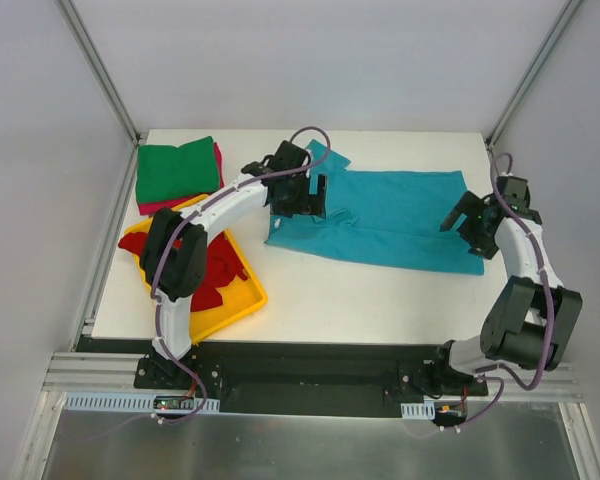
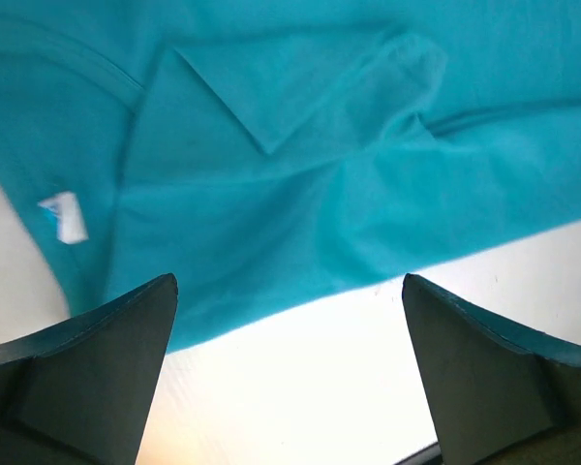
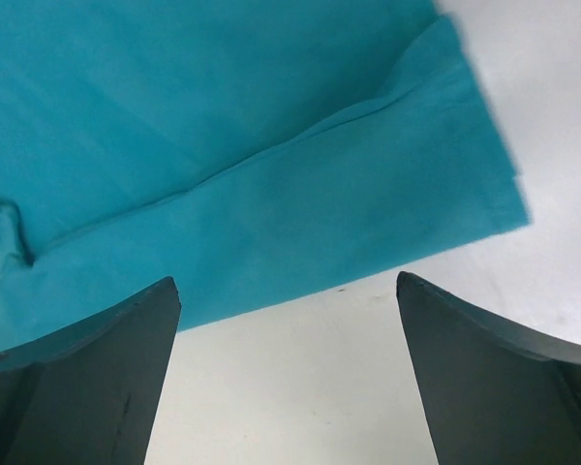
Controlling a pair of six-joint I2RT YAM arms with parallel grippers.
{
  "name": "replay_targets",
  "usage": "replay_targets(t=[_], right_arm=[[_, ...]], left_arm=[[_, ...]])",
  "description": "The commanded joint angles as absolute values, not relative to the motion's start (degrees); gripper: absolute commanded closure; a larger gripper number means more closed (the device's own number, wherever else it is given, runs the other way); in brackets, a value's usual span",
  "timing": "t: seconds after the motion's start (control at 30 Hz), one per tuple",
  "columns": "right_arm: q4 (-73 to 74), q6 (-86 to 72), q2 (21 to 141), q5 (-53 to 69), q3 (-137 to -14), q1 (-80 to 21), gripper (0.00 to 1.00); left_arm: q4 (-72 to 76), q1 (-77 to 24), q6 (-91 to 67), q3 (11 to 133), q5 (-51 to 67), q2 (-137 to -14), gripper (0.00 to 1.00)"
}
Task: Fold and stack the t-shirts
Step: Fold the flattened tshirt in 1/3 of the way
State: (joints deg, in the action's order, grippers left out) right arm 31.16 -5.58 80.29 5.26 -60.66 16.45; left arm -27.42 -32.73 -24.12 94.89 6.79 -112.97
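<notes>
A teal-blue t-shirt lies spread on the white table, folded lengthwise; it shows in the left wrist view and the right wrist view. My left gripper is open and empty over its left, collar end; a white label shows there. My right gripper is open and empty above its right hem end. A folded green t-shirt lies on a magenta-pink one at the back left. Red t-shirts lie crumpled in the yellow tray.
The tray sits at the table's front left, beside my left arm's base. Aluminium frame posts stand at the back corners. Bare white table lies in front of the teal shirt.
</notes>
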Motion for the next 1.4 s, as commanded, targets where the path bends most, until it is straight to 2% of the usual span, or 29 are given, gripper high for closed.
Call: replay_targets(t=[0.0, 0.17, 0.33, 0.53, 0.87, 1.23, 1.37], right_arm=[[28.65, -3.87, 86.99, 10.55, -61.25, 12.22, 0.04], [27.68, -5.01, 94.47, 6.51, -61.96, 12.48, 0.04], [28.48, -3.87, 98.09, 8.26, -61.18, 14.58, 0.04], [28.21, -5.45, 92.13, 6.51, -54.5, 18.54, 0.04], [31.11, -5.18, 79.38, 5.45, -43.87, 23.99, 0.04], [34.54, -2.46, 63.04, 10.28, -43.77, 23.82, 0.04], [29.56, -1.76, 57.14, 13.69, -40.79, 21.45, 0.04]], left_arm=[[-23.82, -33.75, -28.3, 90.01, 13.09, -111.97, 0.01], [-21.8, -33.75, -30.32, 82.63, 10.9, -113.29, 0.01], [-21.36, -33.75, -31.99, 74.81, 10.9, -112.94, 0.01], [-20.74, -35.15, -34.72, 65.58, 9.67, -106.89, 0.01], [-20.92, -47.19, -42.18, 52.48, 5.37, -92.21, 0.01], [-21.36, -50.62, -41.49, 57.38, 2.9, -87.45, 0.01], [-21.36, -50.54, -38.94, 61.78, 3.51, -88.15, 0.01]])
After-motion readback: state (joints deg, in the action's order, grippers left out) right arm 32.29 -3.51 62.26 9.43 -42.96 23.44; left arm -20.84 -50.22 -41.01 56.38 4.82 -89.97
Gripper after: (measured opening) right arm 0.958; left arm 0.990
